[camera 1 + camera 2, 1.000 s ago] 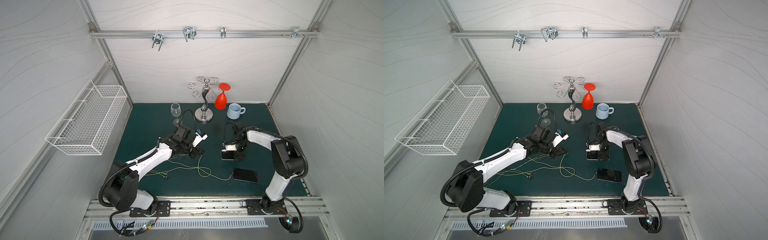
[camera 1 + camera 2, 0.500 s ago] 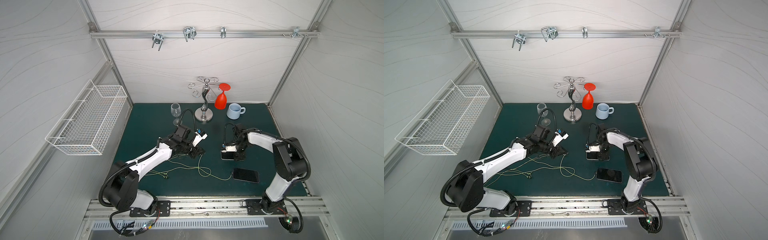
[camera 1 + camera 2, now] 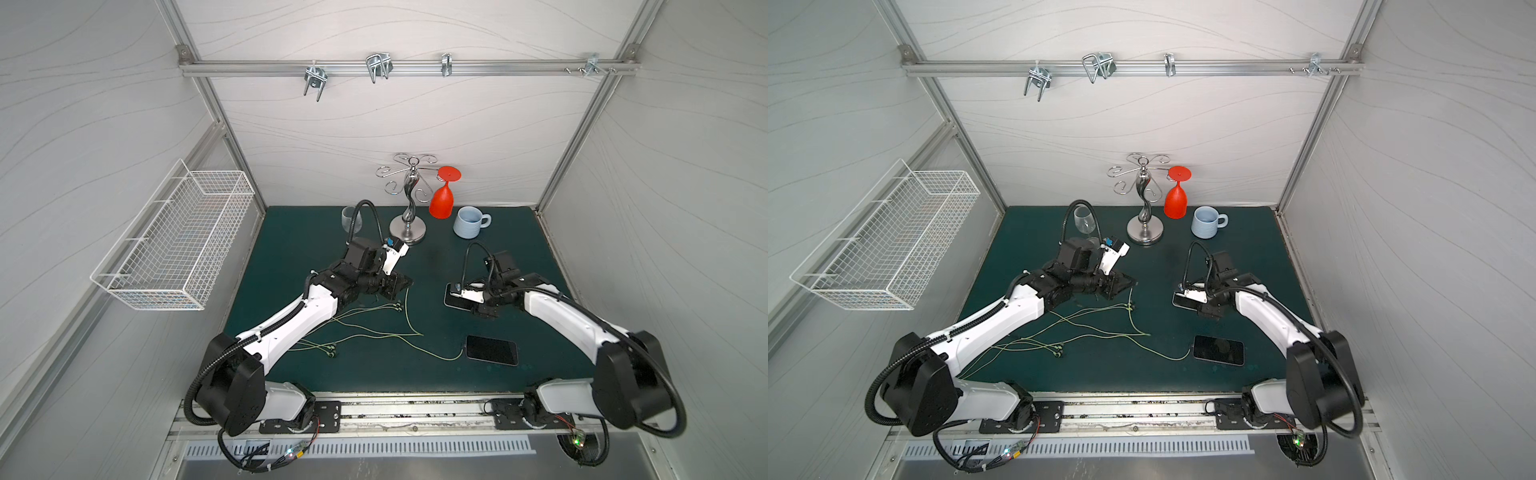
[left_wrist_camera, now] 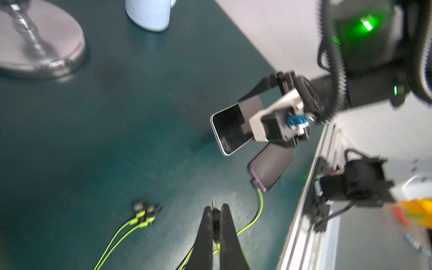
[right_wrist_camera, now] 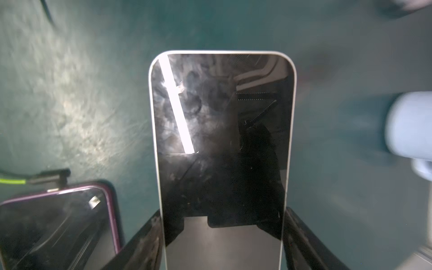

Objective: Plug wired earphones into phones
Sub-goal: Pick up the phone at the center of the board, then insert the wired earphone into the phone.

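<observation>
Take the dark green mat [image 3: 291,257] as a dial, with 6 o'clock at the arm bases. Nearest, at about 5 o'clock, a purple-rimmed black smartphone [image 3: 491,350] lies flat with its long axis on the 3–9 line. One pale yellow-green earphone cable [image 4: 261,203] is already plugged into its short end facing 9 o'clock. I judge that pair done and the second one in hand.

Near the centre, the left gripper [image 4: 215,211] is pinched tight on the small dark plug [image 4: 214,207] of the second yellow-green earphone set [image 3: 409,316]. The plug's metal tip pokes past the fingertips toward 3 o'clock, and tiny earbuds [image 4: 145,211] lie just beside the gripper.

At 3 o'clock the right gripper [image 5: 223,219] clamps a silver-rimmed black smartphone [image 5: 222,131] across its width, with a jaw on each long edge. The phone's long axis runs 3–9 and its free short end points to 9 o'clock, toward the plug. That end appears tilted up off the mat. Its socket cannot be made out.

The next move calls for lining the plug tip up with that axis at socket height. The plug then needs a straight push while the right gripper braces the phone.

Farthest, from 11 to 1 o'clock, stand a clear glass [image 3: 349,218], a chrome hanger stand [image 3: 408,232], a red goblet [image 3: 441,203] and a pale blue mug [image 3: 468,222]. All are well apart from the work.
</observation>
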### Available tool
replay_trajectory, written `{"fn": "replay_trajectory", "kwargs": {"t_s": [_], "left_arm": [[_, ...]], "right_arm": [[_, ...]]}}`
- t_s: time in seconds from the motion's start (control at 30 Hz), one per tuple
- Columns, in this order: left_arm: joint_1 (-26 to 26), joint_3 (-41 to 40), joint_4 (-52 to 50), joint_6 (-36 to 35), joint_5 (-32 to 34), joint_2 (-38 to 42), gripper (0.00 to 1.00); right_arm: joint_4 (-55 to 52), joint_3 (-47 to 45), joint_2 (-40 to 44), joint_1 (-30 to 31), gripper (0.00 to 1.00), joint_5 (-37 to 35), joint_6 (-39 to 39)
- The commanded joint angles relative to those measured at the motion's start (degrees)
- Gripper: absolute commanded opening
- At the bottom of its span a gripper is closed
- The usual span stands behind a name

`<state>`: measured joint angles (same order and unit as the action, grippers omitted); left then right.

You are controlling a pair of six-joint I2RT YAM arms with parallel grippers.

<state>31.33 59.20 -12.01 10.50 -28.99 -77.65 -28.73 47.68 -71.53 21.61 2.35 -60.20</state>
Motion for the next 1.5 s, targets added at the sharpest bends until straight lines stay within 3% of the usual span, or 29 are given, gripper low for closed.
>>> {"fn": "replay_trajectory", "kwargs": {"t_s": [0.0, 0.2, 0.47, 0.67, 0.8, 0.97, 1.47], "left_arm": [[-0.19, 4.85, 4.06, 8.36, -2.73, 0.10, 0.00], [1.48, 8.90, 1.50, 9.72, -6.27, -1.28, 0.00], [9.02, 10.43, 2.01, 3.13, -3.24, -1.54, 0.00], [10.63, 10.98, 2.65, 2.85, -1.52, -1.81, 0.00], [13.31, 11.99, 0.56, -2.91, 1.21, -2.05, 0.00], [13.41, 12.17, -0.31, -4.14, 1.71, -2.16, 0.00], [13.47, 9.56, 2.32, -1.28, 3.35, -1.24, 0.00]], "right_arm": [[4.28, -1.87, 7.30, -0.50, 0.73, 3.56, 1.58], [6.32, -4.63, 19.67, -0.86, 0.73, 7.49, 3.90], [7.06, -8.26, 30.09, -0.49, 0.74, 15.94, 4.03], [6.34, -8.07, 31.01, -0.34, 0.74, 18.40, 4.80], [8.80, -7.70, 30.65, -0.26, 0.73, 19.76, 6.91], [9.71, -7.69, 29.79, 0.19, 0.73, 19.25, 6.52], [10.23, -9.24, 31.71, 0.89, 0.72, 17.36, 5.71]]}}
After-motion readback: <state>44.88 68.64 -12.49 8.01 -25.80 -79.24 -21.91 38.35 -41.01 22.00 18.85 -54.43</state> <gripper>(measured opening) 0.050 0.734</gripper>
